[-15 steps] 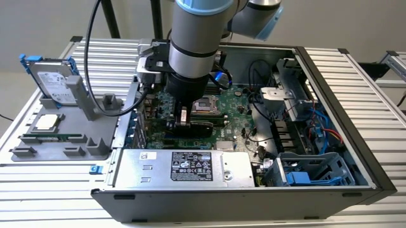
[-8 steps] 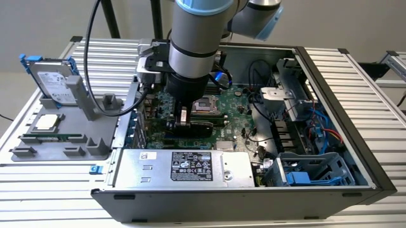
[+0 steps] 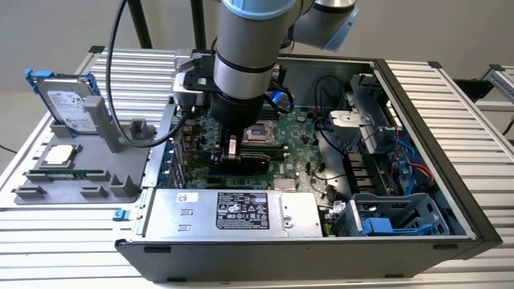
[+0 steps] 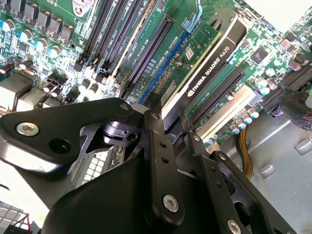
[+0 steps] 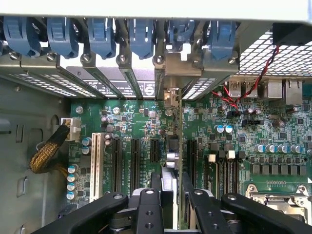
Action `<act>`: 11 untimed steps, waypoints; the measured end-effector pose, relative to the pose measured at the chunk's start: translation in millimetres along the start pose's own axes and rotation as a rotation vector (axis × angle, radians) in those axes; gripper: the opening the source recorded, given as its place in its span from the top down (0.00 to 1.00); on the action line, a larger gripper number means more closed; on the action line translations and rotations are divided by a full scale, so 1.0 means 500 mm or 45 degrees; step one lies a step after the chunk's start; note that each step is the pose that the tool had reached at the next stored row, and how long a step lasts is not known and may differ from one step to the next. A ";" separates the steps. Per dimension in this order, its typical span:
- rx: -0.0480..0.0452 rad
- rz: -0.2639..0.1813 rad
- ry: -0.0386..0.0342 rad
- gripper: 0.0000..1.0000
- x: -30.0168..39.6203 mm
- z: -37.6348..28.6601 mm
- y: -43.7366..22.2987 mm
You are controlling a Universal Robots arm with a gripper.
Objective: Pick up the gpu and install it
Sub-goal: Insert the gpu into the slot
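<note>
Two black jaws clamp the flat gpu [image 4: 207, 63] edgewise

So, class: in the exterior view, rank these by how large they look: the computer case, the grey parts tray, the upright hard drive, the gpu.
1. computer case
2. grey parts tray
3. hard drive
4. gpu, partly hidden behind the gripper, so its rank is unsure.

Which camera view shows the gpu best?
The second wrist view: the gpu shows its black shroud face, standing on edge in a motherboard slot, between the gripper fingers. The first wrist view shows it edge-on; the exterior view, a dark sliver.
</note>
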State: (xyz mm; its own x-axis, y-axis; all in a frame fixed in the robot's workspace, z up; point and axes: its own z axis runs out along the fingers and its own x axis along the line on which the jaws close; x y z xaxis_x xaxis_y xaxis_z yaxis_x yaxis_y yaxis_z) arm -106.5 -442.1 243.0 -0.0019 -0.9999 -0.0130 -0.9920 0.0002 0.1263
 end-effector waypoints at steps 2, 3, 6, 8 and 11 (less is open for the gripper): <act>0.000 0.000 0.0000 1.00 0.000 0.000 0.000; 0.000 0.000 -0.0001 1.00 0.000 0.000 0.000; 0.000 0.000 -0.0001 1.00 0.000 0.000 0.000; 0.000 0.000 0.0000 1.00 0.000 0.000 0.000; 0.000 0.000 0.0000 1.00 0.000 0.000 0.000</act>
State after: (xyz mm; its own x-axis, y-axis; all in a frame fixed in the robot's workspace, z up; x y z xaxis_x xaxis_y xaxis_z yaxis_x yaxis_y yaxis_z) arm -106.5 -442.1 243.0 -0.0019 -0.9999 -0.0130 -0.9920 0.0003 0.1265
